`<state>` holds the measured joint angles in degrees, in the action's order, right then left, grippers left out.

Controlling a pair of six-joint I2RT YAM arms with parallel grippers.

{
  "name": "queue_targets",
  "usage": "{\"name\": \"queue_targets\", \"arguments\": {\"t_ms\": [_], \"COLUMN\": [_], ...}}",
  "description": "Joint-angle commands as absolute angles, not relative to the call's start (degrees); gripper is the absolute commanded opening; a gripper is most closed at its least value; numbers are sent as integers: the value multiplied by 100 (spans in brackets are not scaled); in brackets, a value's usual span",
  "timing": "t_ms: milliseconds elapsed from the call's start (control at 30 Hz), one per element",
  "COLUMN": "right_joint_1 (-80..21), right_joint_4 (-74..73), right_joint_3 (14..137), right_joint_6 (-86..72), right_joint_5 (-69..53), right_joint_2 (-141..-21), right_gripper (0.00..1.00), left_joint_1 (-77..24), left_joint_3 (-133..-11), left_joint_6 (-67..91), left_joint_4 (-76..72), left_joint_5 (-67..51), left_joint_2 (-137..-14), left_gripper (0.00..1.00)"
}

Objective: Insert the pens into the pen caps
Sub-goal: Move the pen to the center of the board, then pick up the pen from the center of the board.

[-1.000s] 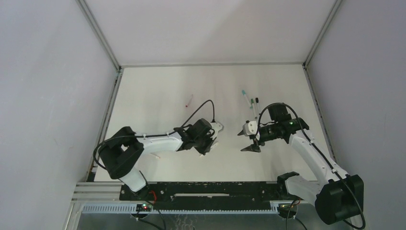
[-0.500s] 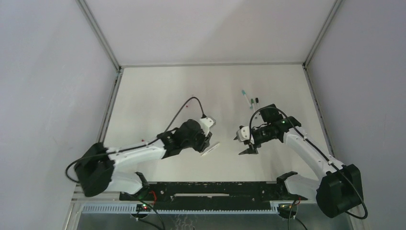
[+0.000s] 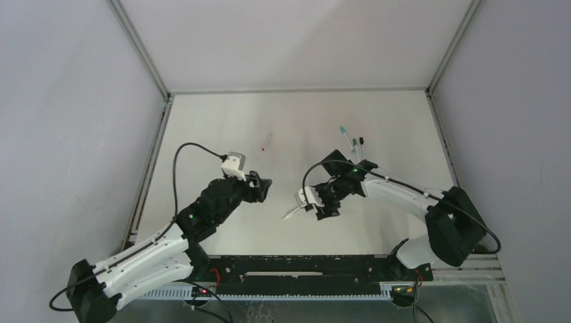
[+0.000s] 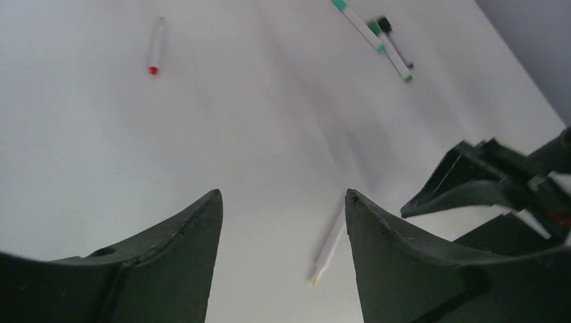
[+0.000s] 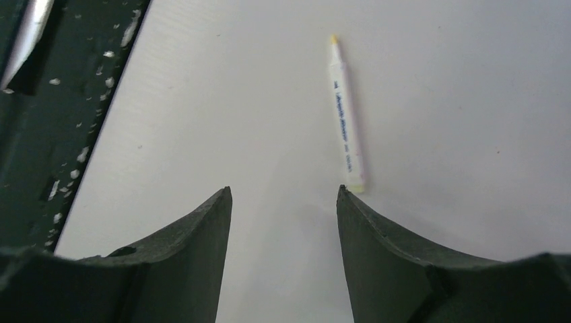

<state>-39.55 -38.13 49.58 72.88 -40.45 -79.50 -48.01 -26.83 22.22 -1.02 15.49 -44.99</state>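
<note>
A white pen with a yellow tip [image 3: 291, 213] lies loose on the table between the two arms; it shows as the pen [image 4: 330, 245] in the left wrist view and the pen [image 5: 347, 121] in the right wrist view. My left gripper [image 3: 264, 187] [image 4: 283, 195] is open and empty, up and left of it. My right gripper [image 3: 313, 210] [image 5: 284, 190] is open and empty, its right fingertip [image 5: 342, 195] just short of the pen's near end. A red-ended pen [image 3: 266, 140] [image 4: 156, 46] lies farther back. Three pens with teal, green and black ends [image 3: 351, 143] [image 4: 376, 32] lie together at the back right. No loose pen caps show.
The black mounting rail [image 3: 289, 267] [image 5: 47, 101] runs along the near table edge, close to the right gripper's left side. Grey walls [image 3: 81, 134] enclose the table on the left, right and back. The right gripper's fingers [image 4: 485, 182] show at the right of the left wrist view.
My left gripper has opened and drawn back to the left, leaving the yellow-tipped pen on the table. My right gripper has swung left and down toward that pen.
</note>
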Motion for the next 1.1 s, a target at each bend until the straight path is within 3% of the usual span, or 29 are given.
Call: {"name": "queue_targets", "arguments": {"t_ms": [0, 367, 900, 1067], "right_joint_1": [-4359, -5046, -5124, -5126], "right_joint_4": [-3458, -3208, -3744, -4045], "right_joint_3": [5494, 6272, 6687, 6797], "right_joint_6": [6892, 6234, 6230, 6220], "right_joint_5": [-3327, -2366, -1963, -1854], "right_joint_2": [-8492, -9803, -10573, -10819], "right_gripper": [64, 56, 43, 33], "left_joint_1": [-4634, -4585, -4584, -4585], "left_joint_3": [-2436, -1867, -1692, -1387], "left_joint_6": [2823, 3044, 3209, 3472], "left_joint_4": [210, 571, 518, 230], "left_joint_5": [2364, 2948, 2748, 2632], "left_joint_2": [-3812, -2397, -2176, -1916], "left_gripper": [72, 74, 74, 73]}}
